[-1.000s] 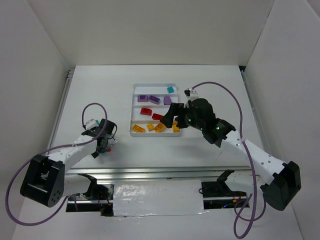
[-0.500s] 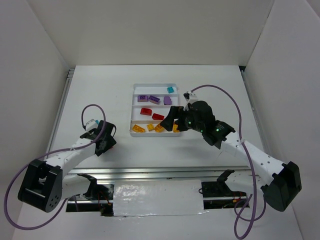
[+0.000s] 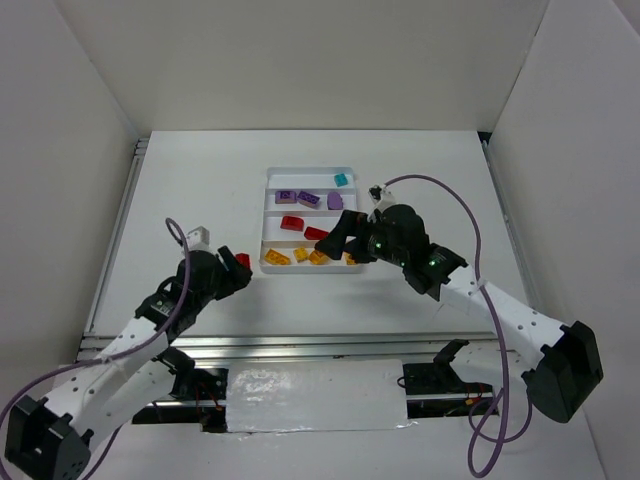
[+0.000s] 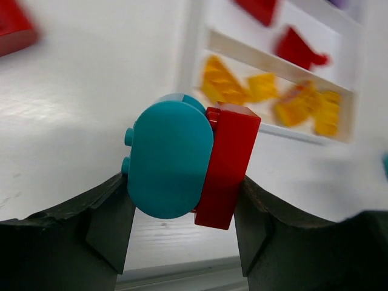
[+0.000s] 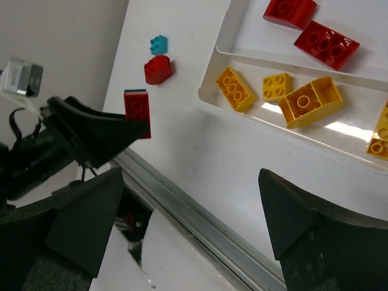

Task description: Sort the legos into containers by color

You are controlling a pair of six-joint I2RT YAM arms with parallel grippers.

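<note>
My left gripper (image 4: pixel 182 200) is shut on two legos stuck together, a teal rounded brick (image 4: pixel 167 160) and a red brick (image 4: pixel 227 163), held above the table left of the tray. From above, the left gripper (image 3: pixel 236 266) shows the red brick (image 3: pixel 242 260) at its tip. The white tray (image 3: pixel 308 170) holds a teal lego (image 3: pixel 341 180), purple legos (image 3: pixel 308 198), red legos (image 3: pixel 291 223) and yellow legos (image 3: pixel 278 258), each colour in its own container. My right gripper (image 3: pixel 340 240) hangs open over the tray's right part, empty.
In the right wrist view a small teal brick (image 5: pixel 158 43) and a rounded red brick (image 5: pixel 159 69) lie loose on the table left of the tray. The table's metal front rail (image 5: pixel 200 227) runs below. White walls enclose the table on three sides.
The left gripper closed on the teal and red bricks on the table, then lifted them and swung right toward the tray. The right gripper drifted slightly left.
</note>
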